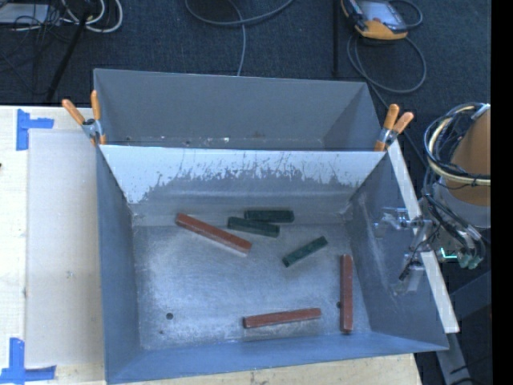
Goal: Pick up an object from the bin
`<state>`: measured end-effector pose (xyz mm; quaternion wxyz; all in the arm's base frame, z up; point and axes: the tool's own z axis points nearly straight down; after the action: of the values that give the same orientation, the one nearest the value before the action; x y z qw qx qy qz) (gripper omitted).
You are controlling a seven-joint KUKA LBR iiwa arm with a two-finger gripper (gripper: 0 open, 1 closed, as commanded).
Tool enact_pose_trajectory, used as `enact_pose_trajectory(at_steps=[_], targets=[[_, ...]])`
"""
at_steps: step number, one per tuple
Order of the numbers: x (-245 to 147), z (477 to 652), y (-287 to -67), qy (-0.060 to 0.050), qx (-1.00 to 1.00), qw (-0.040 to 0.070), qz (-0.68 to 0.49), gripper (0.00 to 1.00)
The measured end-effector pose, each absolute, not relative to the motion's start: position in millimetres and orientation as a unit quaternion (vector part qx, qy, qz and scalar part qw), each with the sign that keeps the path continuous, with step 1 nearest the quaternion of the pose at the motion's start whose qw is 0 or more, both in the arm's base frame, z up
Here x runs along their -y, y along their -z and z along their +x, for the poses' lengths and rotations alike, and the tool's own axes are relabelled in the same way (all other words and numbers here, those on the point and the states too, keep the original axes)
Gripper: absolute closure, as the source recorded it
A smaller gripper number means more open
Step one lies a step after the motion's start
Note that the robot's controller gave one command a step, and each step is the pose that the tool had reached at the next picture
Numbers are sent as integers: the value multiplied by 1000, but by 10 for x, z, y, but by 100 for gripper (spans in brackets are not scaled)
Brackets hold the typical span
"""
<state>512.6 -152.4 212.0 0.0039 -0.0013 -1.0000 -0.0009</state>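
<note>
Approach step: your gripper (410, 255) is hanging over the right wall of the bin (240, 111), and you cannot tell its jaws' spread; the nearest red-brown bar (346, 293) is lying on the floor along that wall, probably calling for a move inward and down

A dark blue-black carpeted floor (160, 46) runs across the far side of the view, beyond the grey metal bin (232, 95), and continues down the right side. Thin grey cables (243, 50) lie on it in loose loops, and one strand trails toward the bin's far rim. In the far left corner a tangle of white cables (100, 2) sits beside a black rod (68, 50) that slants across the carpet. Toward the far right a grey-and-orange handheld device (375, 16) rests on the floor, with its dark cord (425, 64) curled in a ring next to it. The light comes from above and the carpet looks dim.
</note>
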Motion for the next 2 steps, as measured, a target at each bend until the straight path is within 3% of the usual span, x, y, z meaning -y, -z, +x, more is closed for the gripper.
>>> enact_pose_trajectory(at_steps=[1, 2], targets=[[1305, 5413, -1176, 2, 997, 4, 77, 0], [1134, 6046, -693, 1, 972, 0, 236, 0]])
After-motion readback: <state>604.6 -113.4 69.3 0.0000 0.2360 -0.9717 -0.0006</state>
